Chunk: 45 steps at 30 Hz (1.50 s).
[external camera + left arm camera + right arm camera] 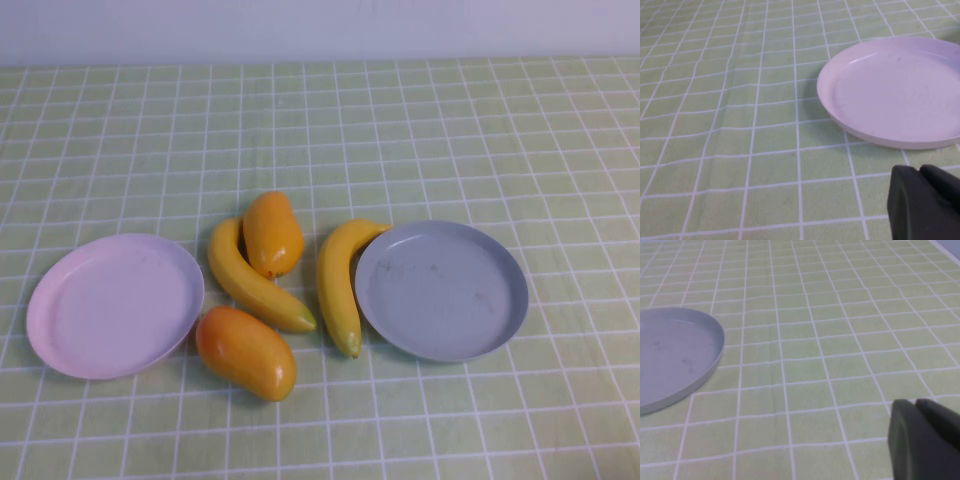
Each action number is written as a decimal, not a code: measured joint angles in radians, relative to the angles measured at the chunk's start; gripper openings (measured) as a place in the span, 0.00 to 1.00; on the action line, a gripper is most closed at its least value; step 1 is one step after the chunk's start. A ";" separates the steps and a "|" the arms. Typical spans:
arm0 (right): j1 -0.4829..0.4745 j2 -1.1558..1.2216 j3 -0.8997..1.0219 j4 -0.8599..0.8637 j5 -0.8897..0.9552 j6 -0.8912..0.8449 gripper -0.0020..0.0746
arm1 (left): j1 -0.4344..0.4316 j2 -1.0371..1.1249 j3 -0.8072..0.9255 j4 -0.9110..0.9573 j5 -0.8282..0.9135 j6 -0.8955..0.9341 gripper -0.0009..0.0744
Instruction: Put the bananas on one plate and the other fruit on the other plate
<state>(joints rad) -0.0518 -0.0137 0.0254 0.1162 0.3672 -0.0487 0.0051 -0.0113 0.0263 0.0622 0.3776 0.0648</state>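
Note:
In the high view two yellow bananas lie between the plates: one point(252, 278) slants down from beside the far mango, the other point(340, 280) curves along the grey-blue plate's point(442, 290) left rim. One orange-yellow mango point(272, 233) lies just beyond the bananas, the other point(245, 351) near the pale pink plate's point(113, 305) right rim. Both plates hold nothing. Neither arm shows in the high view. My left gripper point(921, 172) is shut and empty above the cloth beside the pink plate point(895, 95). My right gripper point(916, 407) is shut and empty beside the grey-blue plate point(675, 355).
A green cloth with a white grid point(400, 130) covers the whole table. A pale wall point(320, 25) runs along the far edge.

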 joint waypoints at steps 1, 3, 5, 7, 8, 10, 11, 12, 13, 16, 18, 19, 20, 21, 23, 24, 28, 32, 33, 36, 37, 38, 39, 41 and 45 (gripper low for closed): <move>0.000 0.000 0.000 0.000 0.000 0.000 0.01 | 0.000 0.000 0.000 0.000 0.000 0.000 0.01; 0.000 0.000 0.000 0.000 0.000 0.000 0.01 | 0.000 0.000 0.000 0.000 0.000 0.000 0.01; 0.000 0.000 0.000 0.000 0.000 0.000 0.01 | 0.000 0.000 0.000 0.000 0.000 0.000 0.01; 0.000 0.000 0.000 0.000 0.000 0.000 0.01 | 0.000 0.000 0.000 -0.002 0.000 0.000 0.01; 0.000 0.000 0.000 0.000 0.000 0.000 0.01 | 0.000 0.000 0.000 -0.006 0.000 0.000 0.01; 0.000 0.000 0.000 0.000 0.000 0.000 0.01 | 0.000 0.000 0.000 -0.008 0.000 0.000 0.01; 0.000 0.000 0.000 0.000 0.002 0.000 0.01 | 0.000 0.000 0.000 -0.010 0.000 0.000 0.01; 0.000 0.000 0.000 0.000 0.002 0.000 0.01 | 0.000 0.000 0.000 -0.010 -0.002 0.000 0.01; 0.000 0.000 0.000 0.000 0.002 0.000 0.01 | 0.000 0.000 0.000 -0.012 -0.002 0.000 0.01; 0.000 0.000 0.000 0.000 0.002 0.000 0.01 | 0.000 0.000 0.000 -0.019 -0.002 0.000 0.01; 0.000 0.000 0.000 0.000 0.002 0.000 0.01 | 0.000 0.000 0.000 -0.032 -0.006 0.000 0.01; 0.000 0.000 0.000 0.000 0.002 0.000 0.01 | 0.000 0.000 0.000 -0.039 -0.009 0.000 0.01; 0.000 0.000 0.000 0.000 0.002 0.000 0.01 | 0.000 0.000 0.000 -0.047 -0.011 0.000 0.01; 0.000 0.000 0.000 0.000 0.002 0.000 0.01 | 0.000 0.000 0.000 -0.054 -0.013 0.000 0.01; 0.000 0.000 0.000 0.000 0.002 0.000 0.01 | 0.000 0.000 0.000 -0.086 -0.024 0.000 0.01; 0.000 0.000 0.000 0.000 0.002 0.000 0.01 | 0.000 0.000 0.000 -0.110 -0.031 0.000 0.01; 0.000 0.000 0.000 0.000 0.002 0.000 0.01 | 0.000 0.000 0.000 -0.234 -0.085 0.000 0.01; 0.000 0.000 0.000 0.000 0.002 0.000 0.01 | 0.000 0.000 0.000 -0.440 -0.170 0.000 0.01; 0.000 0.000 0.000 0.000 0.002 0.000 0.01 | 0.000 0.000 0.000 -0.506 -0.192 0.000 0.01; 0.000 0.000 0.000 0.000 0.002 0.000 0.01 | 0.000 0.000 0.000 -0.650 -0.246 0.000 0.01; 0.000 0.000 0.000 0.000 0.002 0.000 0.01 | 0.000 0.000 0.000 -0.677 -0.261 0.000 0.01; 0.000 0.000 0.000 0.000 0.002 0.000 0.01 | 0.000 0.000 0.000 -0.693 -0.271 0.000 0.01; 0.000 0.000 0.000 0.000 0.002 0.000 0.01 | 0.000 0.000 0.000 -0.705 -0.276 0.000 0.01; 0.000 0.000 0.000 0.000 0.002 0.000 0.01 | 0.000 0.000 0.000 -0.718 -0.283 0.000 0.01; 0.000 0.000 0.000 0.000 0.002 0.000 0.01 | 0.000 0.000 0.000 -0.729 -0.285 -0.003 0.01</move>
<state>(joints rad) -0.0518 -0.0137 0.0254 0.1162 0.3688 -0.0487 0.0051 -0.0113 0.0263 -0.6673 0.0925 0.0617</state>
